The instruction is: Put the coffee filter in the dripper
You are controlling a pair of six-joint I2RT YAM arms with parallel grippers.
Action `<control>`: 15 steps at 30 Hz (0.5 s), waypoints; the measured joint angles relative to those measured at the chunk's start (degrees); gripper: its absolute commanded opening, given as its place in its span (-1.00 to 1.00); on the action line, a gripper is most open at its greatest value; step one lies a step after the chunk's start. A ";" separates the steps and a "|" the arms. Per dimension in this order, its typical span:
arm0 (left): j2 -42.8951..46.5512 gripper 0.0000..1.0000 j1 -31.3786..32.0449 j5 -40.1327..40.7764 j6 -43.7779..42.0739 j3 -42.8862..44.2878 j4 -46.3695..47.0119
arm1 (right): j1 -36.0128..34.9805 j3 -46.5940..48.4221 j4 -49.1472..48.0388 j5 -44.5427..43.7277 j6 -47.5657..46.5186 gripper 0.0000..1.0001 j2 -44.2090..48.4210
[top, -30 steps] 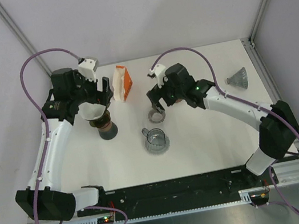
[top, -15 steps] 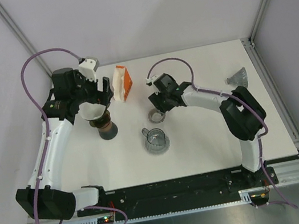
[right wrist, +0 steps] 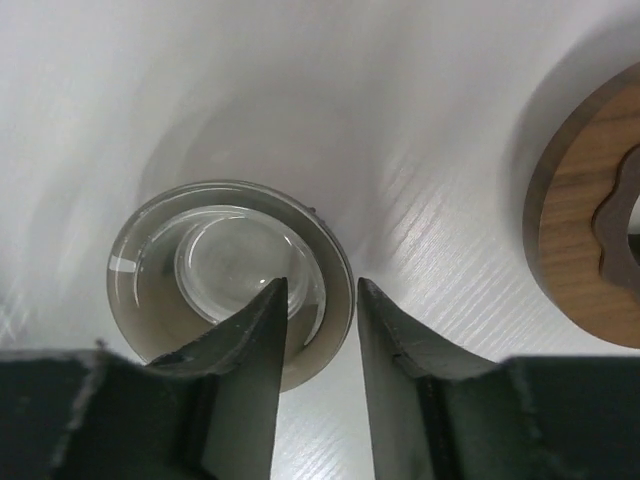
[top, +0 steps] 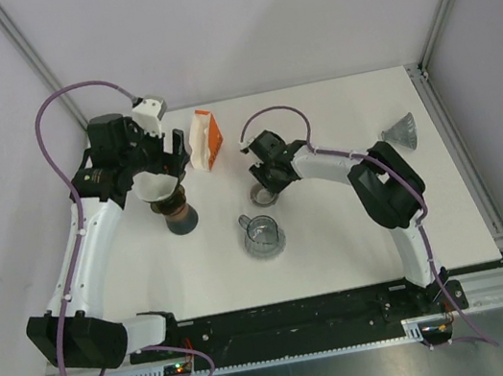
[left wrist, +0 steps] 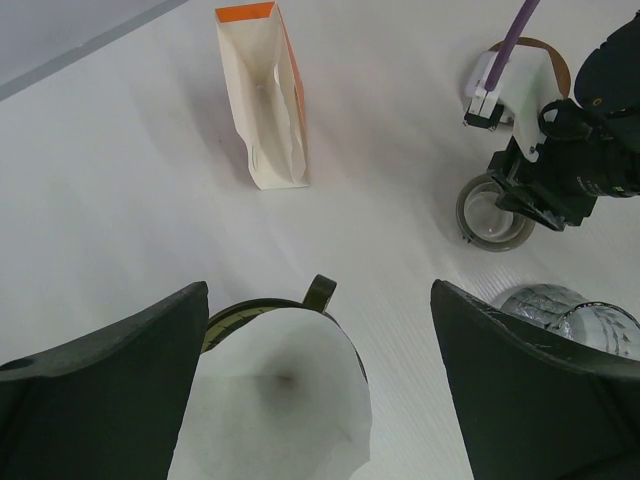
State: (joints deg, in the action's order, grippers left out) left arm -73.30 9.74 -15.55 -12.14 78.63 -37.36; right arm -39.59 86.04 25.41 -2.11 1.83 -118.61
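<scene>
The white coffee filter (left wrist: 280, 400) sits opened inside the dark dripper (left wrist: 235, 318), whose handle points away; from above the filter (top: 155, 183) tops the brown dripper stand (top: 181, 218). My left gripper (left wrist: 320, 300) hangs open just above it, one finger on each side, touching nothing; from above the left gripper (top: 159, 170) covers part of the filter. My right gripper (right wrist: 322, 285) is down over a grey glass disc (right wrist: 230, 260), its narrowed jaws straddling the disc's rim with a gap still showing. From above the right gripper (top: 261, 186) stands mid-table.
An orange-and-white paper bag (top: 207, 139) lies behind the dripper. A clear glass jug (top: 263, 235) stands in front of the grey disc (top: 261, 199). A wooden ring (right wrist: 590, 210) lies right of the disc. A grey cone (top: 400, 131) sits at the far right.
The right arm swung in toward the centre and its gripper came down over the grey disc while its jaws narrowed from wide open. The left arm has stayed still.
</scene>
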 measured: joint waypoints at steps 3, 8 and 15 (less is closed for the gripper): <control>0.00 0.95 0.00 -0.02 0.02 0.00 0.00 | -0.04 0.02 0.22 0.20 -0.17 -0.71 -0.02; 0.00 0.95 0.00 0.00 0.02 0.00 0.00 | -0.04 0.92 -0.02 1.75 -0.02 -0.99 0.00; 0.00 0.95 0.00 0.22 0.02 0.00 0.00 | 0.44 1.09 2.14 1.75 -1.62 -1.00 2.16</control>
State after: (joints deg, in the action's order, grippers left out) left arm -73.30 9.74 -15.33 -12.12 78.63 -37.36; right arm -39.16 87.13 27.55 -0.36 0.21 -116.44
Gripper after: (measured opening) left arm 0.973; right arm 0.109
